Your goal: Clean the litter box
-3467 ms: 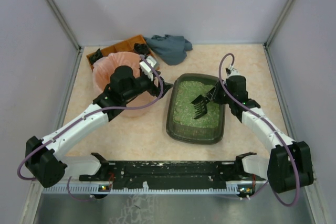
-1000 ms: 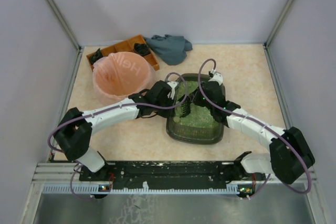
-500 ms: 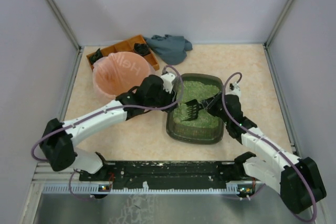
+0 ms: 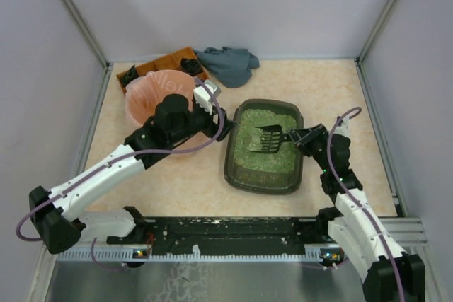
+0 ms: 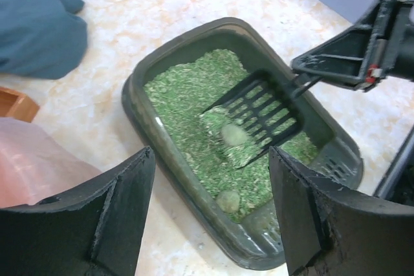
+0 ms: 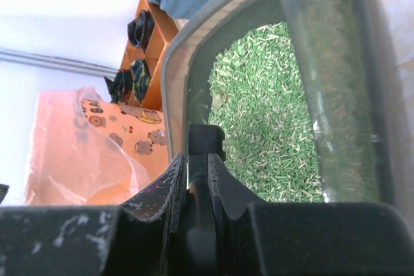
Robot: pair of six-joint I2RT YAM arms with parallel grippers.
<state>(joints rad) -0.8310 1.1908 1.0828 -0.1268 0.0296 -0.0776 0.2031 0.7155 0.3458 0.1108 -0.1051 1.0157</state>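
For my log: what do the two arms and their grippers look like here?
The left arm and right arm have white link shells, bulky black joint housings and black bases. A purple cable loops loosely along each. The left gripper has broad black fingers with pale scuffs; the right gripper has black fingers with whitish scratches. No markings readable.

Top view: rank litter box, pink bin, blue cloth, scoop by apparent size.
1. litter box and pink bin: look alike, and the bin is partly behind the left arm, so unranked.
2. blue cloth
3. scoop
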